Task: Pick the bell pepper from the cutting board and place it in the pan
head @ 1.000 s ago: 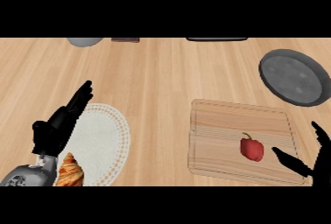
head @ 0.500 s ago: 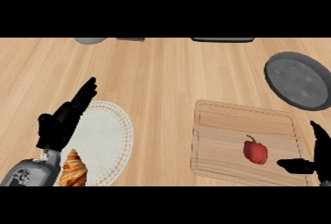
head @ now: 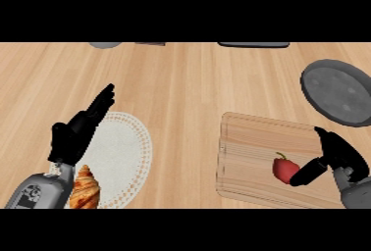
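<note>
Since the earlier frame my right hand [head: 339, 157] has closed in on the bell pepper [head: 284, 168] from its right side. Finding: the hand stands wide, fingers straight, thumb spread low toward the fruit, presumably to bracket it before closing. The bell pepper lies on the cutting board [head: 250, 142], just left of my thumb; contact cannot be confirmed. The pan [head: 337, 90] sits beyond the hand, off the board. My left hand [head: 71, 138] rests open over the plate [head: 127, 147], near the croissant [head: 85, 188], judged parked clear of the work.
</note>
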Robot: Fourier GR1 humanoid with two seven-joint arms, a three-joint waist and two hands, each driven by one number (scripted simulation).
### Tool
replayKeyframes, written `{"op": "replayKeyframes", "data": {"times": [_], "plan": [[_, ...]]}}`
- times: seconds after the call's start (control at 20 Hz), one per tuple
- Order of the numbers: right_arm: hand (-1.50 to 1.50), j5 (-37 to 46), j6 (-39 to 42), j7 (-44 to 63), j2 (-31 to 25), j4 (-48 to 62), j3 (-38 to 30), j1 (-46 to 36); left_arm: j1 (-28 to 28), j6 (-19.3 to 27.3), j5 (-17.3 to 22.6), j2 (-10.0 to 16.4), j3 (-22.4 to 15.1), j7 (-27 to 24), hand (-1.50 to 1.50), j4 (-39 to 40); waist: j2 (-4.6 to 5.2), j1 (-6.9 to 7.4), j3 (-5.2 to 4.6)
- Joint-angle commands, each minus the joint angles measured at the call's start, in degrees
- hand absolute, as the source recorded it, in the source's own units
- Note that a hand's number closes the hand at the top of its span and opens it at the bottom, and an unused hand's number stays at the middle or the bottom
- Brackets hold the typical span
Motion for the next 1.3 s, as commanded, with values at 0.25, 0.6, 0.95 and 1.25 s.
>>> {"op": "replayKeyframes", "data": {"times": [0.25,0.6,0.95,1.25], "plan": [[-1.5,-1.7,8.6,17.7,5.5,6.7,3.8,-10.0,-0.6,-1.5,0.7,0.1,1.1,1.4,0.0,0.0,-0.11,-0.61,0.1],[-1.5,-1.3,10.2,19.3,4.8,6.9,4.7,-10.1,5.1,-1.7,-0.4,0.5,1.3,-2.1,0.0,-0.9,-0.48,-1.28,0.04],[-1.5,1.6,7.6,19.4,8.1,8.8,6.3,-9.1,1.2,-1.3,-1.2,-0.4,2.3,0.1,0.0,0.5,-0.33,-1.85,0.12],[-1.5,4.9,6.8,15.8,10.3,13.2,6.9,-7.9,2.9,-1.8,-1.1,-0.5,3.1,0.1,0.0,-1.2,-0.27,-1.45,0.16]]}}
